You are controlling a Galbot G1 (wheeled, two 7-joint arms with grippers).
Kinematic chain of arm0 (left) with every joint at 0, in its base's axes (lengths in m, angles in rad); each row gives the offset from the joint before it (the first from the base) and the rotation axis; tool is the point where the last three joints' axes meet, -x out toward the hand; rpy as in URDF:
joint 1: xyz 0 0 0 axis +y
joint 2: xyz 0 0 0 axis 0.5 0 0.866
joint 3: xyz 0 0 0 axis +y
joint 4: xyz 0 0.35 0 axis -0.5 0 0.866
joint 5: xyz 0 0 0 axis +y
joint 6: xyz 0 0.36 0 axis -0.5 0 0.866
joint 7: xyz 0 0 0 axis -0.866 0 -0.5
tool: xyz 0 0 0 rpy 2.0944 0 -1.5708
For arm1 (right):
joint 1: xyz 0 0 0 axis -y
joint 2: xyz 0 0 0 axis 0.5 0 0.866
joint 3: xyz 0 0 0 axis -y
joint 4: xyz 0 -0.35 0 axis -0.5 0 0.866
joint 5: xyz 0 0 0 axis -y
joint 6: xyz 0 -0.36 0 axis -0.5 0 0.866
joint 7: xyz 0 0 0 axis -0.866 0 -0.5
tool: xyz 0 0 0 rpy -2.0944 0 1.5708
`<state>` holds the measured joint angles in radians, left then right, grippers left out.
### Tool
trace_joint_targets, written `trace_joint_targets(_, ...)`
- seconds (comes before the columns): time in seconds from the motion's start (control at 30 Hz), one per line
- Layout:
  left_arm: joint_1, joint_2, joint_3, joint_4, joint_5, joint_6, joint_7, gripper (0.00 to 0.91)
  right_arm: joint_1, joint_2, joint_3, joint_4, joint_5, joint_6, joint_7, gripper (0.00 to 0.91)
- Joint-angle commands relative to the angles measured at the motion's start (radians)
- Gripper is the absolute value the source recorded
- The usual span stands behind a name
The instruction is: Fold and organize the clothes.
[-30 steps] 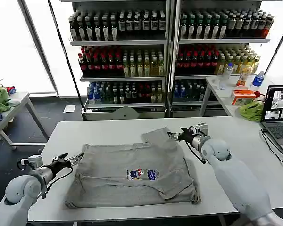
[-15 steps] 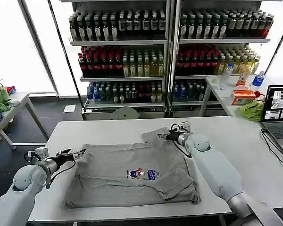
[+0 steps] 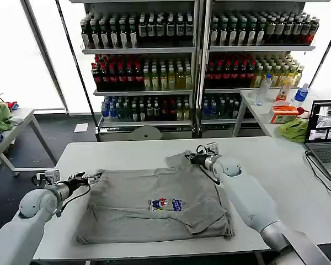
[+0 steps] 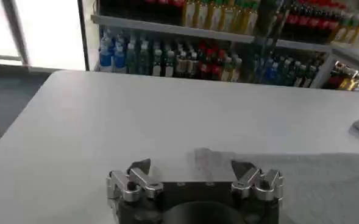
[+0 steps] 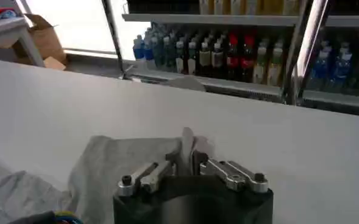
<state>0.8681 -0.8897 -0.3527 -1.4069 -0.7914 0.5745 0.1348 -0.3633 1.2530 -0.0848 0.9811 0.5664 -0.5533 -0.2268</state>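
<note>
A light grey shirt (image 3: 127, 212) with a small multicoloured chest print (image 3: 166, 204) lies partly folded on the white table (image 3: 116, 152). My left gripper (image 3: 95, 177) is at the shirt's left edge, low over the table. In the left wrist view this gripper (image 4: 191, 169) is open, and a corner of the shirt (image 4: 205, 159) lies between its spread fingers. My right gripper (image 3: 190, 158) is at the far sleeve. The right wrist view shows that gripper (image 5: 188, 159) shut on a raised fold of the grey shirt (image 5: 118, 164).
An open laptop (image 3: 325, 132) and a bright green cloth heap (image 3: 294, 130) sit to the right. Shelves of bottles (image 3: 171, 61) stand behind the table. A side table (image 3: 16, 118) with more green cloth is at the left. Bare tabletop surrounds the shirt.
My right gripper has slid left along the far edge onto the sleeve. My left gripper has moved inward to the shirt's left edge.
</note>
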Motion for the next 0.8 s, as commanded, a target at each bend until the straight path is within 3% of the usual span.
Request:
trace_joint_targets(0.03, -0.05, -0.003, 0.036, 0.044, 0.002, 0.001, 0.0, 0.907, 0.003, -0.008, -0.007, 0.018, 0.006, -0.004, -0.002, 0.0)
trace_joint_targets(0.13, -0.064, -0.008, 0.048, 0.057, 0.001, 0.001, 0.001, 0.877, 0.001, -0.017, -0.006, 0.023, 0.008, -0.004, 0.0, 0.0)
trace_joint_targets(0.27, -0.081, -0.02, 0.072, 0.07, 0.005, 0.001, 0.004, 0.574, 0.008, -0.021, -0.014, 0.014, 0.003, -0.003, 0.0, 0.0)
trace_joint_targets(0.3, -0.085, -0.024, 0.079, 0.074, 0.008, 0.001, 0.004, 0.292, 0.009, -0.021, -0.014, 0.014, 0.005, -0.004, 0.0, 0.0)
trace_joint_targets(0.37, -0.092, -0.028, 0.089, 0.079, 0.01, 0.001, 0.005, 0.121, 0.01, -0.024, -0.015, 0.017, 0.006, -0.004, 0.0, 0.0)
trace_joint_targets(0.5, -0.08, -0.024, 0.109, 0.071, 0.016, 0.002, 0.004, 0.02, 0.015, -0.026, -0.016, 0.014, 0.008, -0.003, 0.001, 0.0)
trace_joint_targets(0.8, -0.051, -0.027, 0.117, 0.061, 0.051, 0.001, 0.031, 0.01, 0.027, -0.018, -0.03, 0.002, 0.016, -0.002, 0.0, 0.0)
